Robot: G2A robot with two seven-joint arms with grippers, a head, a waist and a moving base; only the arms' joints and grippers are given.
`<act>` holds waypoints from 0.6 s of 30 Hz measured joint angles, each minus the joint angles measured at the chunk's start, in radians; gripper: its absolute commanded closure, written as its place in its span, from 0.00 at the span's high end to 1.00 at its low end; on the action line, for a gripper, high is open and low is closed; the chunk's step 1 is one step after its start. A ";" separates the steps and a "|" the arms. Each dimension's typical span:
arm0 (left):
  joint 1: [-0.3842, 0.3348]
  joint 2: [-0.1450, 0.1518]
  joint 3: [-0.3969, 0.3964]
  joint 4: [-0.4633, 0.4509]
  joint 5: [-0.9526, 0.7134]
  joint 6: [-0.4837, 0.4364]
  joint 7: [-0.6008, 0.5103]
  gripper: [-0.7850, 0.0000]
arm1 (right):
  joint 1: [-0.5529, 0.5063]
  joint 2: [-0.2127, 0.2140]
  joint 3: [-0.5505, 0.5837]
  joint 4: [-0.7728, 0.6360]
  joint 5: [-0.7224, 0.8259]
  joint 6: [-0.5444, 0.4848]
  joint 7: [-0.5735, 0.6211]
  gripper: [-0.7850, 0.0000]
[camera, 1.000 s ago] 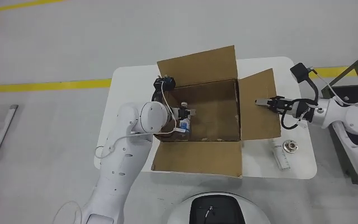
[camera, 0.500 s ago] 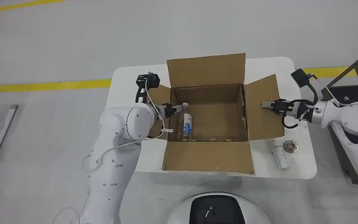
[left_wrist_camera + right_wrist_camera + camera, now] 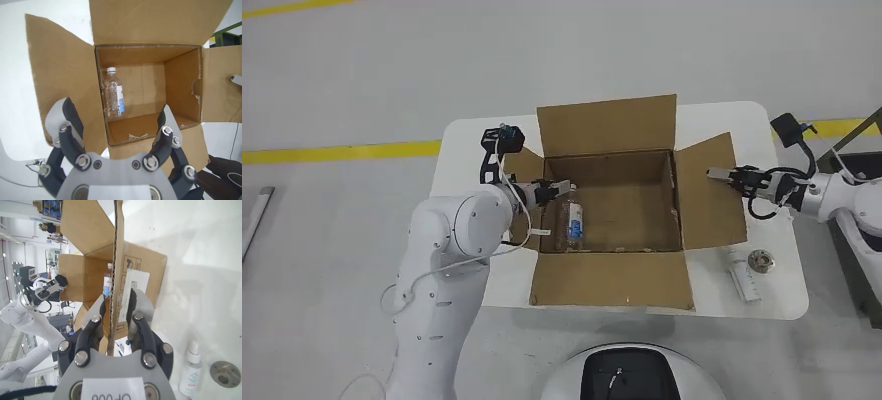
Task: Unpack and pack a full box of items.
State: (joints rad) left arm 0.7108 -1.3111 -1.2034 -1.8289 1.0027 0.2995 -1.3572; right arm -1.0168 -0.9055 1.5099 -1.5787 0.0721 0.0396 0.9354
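Observation:
An open cardboard box stands mid-table with all flaps spread. A clear plastic bottle with a white cap lies inside against the left wall, and my left wrist view also has the bottle. My left gripper hovers open above the box's left edge, and the left wrist view shows that gripper with nothing between its fingers. My right gripper is at the right flap. In the right wrist view this gripper is open and straddles the flap's edge.
A small spray bottle and a round metal piece lie on the white table right of the box; both sit close to the right gripper, spray bottle, metal piece. Bare tabletop lies left of the box.
The box has shifted right and turned square to the table. My left gripper has drawn back from the bottle to the box's left edge. The right gripper moved slightly farther back along the flap.

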 measured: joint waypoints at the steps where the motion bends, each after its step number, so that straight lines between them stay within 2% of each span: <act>1: -0.003 -0.001 0.000 -0.012 -0.008 0.000 0.006 1.00 | -0.007 0.002 0.016 -0.018 -0.010 0.004 -0.021 1.00; 4: -0.014 -0.002 0.001 -0.043 -0.021 0.005 0.018 1.00 | -0.040 0.013 0.070 -0.102 -0.118 0.023 -0.088 1.00; 6: -0.020 -0.002 -0.001 -0.060 -0.022 0.006 0.024 1.00 | -0.070 0.023 0.106 -0.174 -0.229 0.051 -0.115 0.27; 7: -0.023 -0.001 -0.004 -0.065 -0.019 0.006 0.025 1.00 | -0.084 0.027 0.120 -0.206 -0.282 0.065 -0.117 0.04; 8: -0.025 -0.001 -0.006 -0.069 -0.014 0.007 0.025 1.00 | -0.098 0.031 0.133 -0.236 -0.334 0.079 -0.114 0.00; 13: -0.027 0.002 -0.029 -0.097 -0.011 0.023 0.025 1.00 | -0.161 0.057 0.182 -0.371 -0.646 0.110 -0.001 0.00; 15: -0.027 0.002 -0.030 -0.100 -0.015 0.023 0.025 1.00 | -0.181 0.065 0.188 -0.407 -0.731 0.100 0.077 0.00; 18: -0.027 0.002 -0.030 -0.100 -0.014 0.023 0.025 1.00 | -0.190 0.070 0.185 -0.424 -0.775 0.088 0.171 0.00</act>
State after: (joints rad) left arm 0.6837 -1.3088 -1.2331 -1.9285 0.9882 0.3221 -1.3326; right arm -1.2066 -0.8353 1.6952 -2.0025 -0.7031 0.1273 1.1062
